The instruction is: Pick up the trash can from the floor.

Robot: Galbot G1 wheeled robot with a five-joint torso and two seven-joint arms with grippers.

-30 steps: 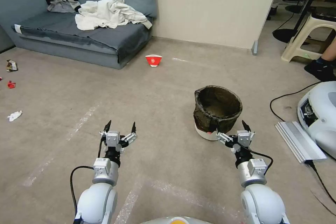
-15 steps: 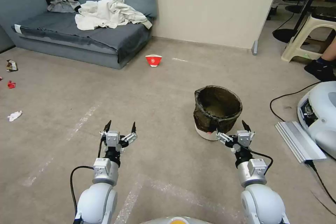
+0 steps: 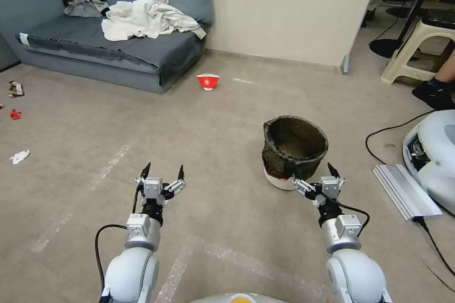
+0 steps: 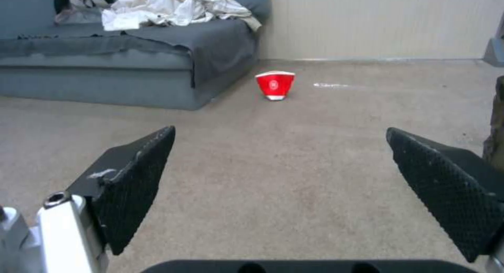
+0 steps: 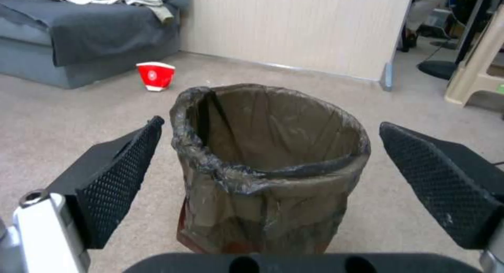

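Observation:
The trash can (image 3: 293, 151) stands upright on the floor (image 3: 213, 132), a small white bin with a dark bag folded over its rim. My right gripper (image 3: 313, 171) is open just in front of it, at its near side. In the right wrist view the trash can (image 5: 270, 166) sits straight ahead between the two spread fingers (image 5: 115, 182), apart from both. My left gripper (image 3: 162, 169) hangs open over bare floor to the left of the can, with nothing between its fingers (image 4: 131, 182).
A red-and-white paper bowl (image 3: 208, 81) lies near the grey sofa (image 3: 109, 42). Scraps of litter (image 3: 19, 156) lie at far left. A white machine (image 3: 433, 156), a metal panel (image 3: 405, 191) and black cables (image 3: 384, 139) lie right. A stool (image 3: 417, 47) stands beyond.

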